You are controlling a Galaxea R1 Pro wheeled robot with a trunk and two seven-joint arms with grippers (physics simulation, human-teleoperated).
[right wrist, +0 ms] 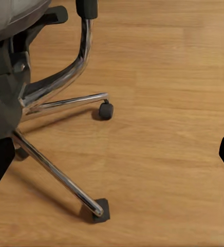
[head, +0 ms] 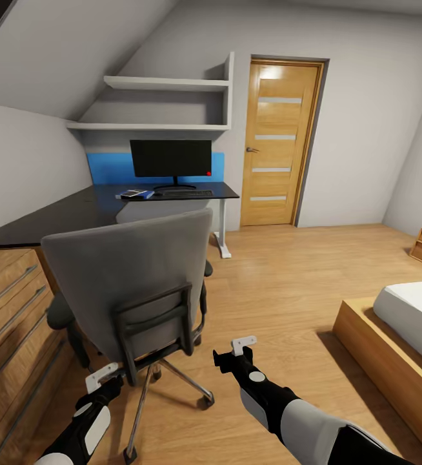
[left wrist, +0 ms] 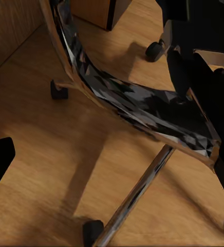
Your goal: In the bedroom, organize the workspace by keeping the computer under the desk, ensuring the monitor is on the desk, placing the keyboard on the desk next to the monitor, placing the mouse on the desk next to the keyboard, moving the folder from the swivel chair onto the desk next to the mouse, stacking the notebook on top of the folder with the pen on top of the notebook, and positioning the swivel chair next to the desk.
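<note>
A: While the swivel chair [head: 133, 284] sits right in front of the robot, back turned to it, both grippers hang low behind it. Left gripper [head: 101, 381] and right gripper [head: 237, 352] look spread wide, holding nothing.

B: Agreed. The monitor [head: 171, 159], keyboard [head: 186, 192] and folder [head: 140, 194] sit on the desk [head: 75, 210]; the chair seat's hidden.
</note>
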